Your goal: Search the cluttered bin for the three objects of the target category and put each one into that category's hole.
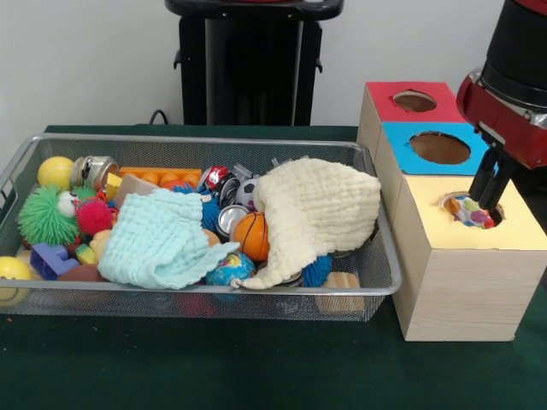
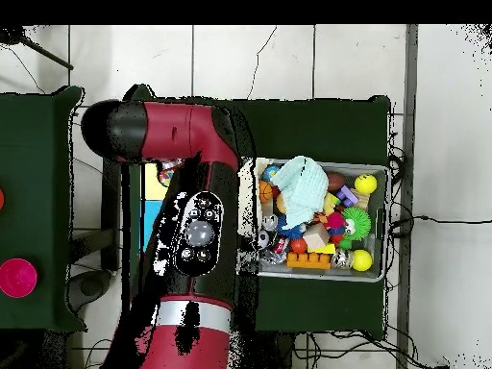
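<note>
Front view: a multicoloured cloth (image 1: 469,210) is sitting in the yellow hole (image 1: 472,209) at right. The arm (image 1: 511,81) is reaching down from the upper right, its fingers (image 1: 490,190) at the hole; whether they are gripping it is unclear. The bin (image 1: 376,286) is lying at left.

Overhead view: the arm (image 2: 188,235) is covering the boxes; the bin (image 2: 377,271) is sitting right of centre.
</note>
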### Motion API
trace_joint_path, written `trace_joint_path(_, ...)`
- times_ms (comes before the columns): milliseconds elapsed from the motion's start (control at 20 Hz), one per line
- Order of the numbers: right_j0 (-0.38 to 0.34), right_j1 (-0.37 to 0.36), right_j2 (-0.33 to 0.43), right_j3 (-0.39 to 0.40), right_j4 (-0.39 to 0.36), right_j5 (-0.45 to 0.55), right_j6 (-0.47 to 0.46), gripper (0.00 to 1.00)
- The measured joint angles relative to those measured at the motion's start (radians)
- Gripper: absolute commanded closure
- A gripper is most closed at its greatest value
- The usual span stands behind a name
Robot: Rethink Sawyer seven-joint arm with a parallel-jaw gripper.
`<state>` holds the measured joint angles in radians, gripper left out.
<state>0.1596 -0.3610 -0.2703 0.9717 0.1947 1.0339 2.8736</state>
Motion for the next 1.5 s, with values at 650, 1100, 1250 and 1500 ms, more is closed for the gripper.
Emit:
trace_joint_path(650,-0.001,0.008,0.002,0.074,0.036,-0.176,0.000,1.00)
trace_joint_path(1100,0.000,0.027,0.002,0.127,0.055,-0.302,0.000,1.00)
trace_joint_path(1250,0.000,0.028,0.002,0.129,0.058,-0.303,0.000,1.00)
trace_joint_path(1500,0.009,0.027,-0.006,0.130,0.059,-0.303,0.000,1.00)
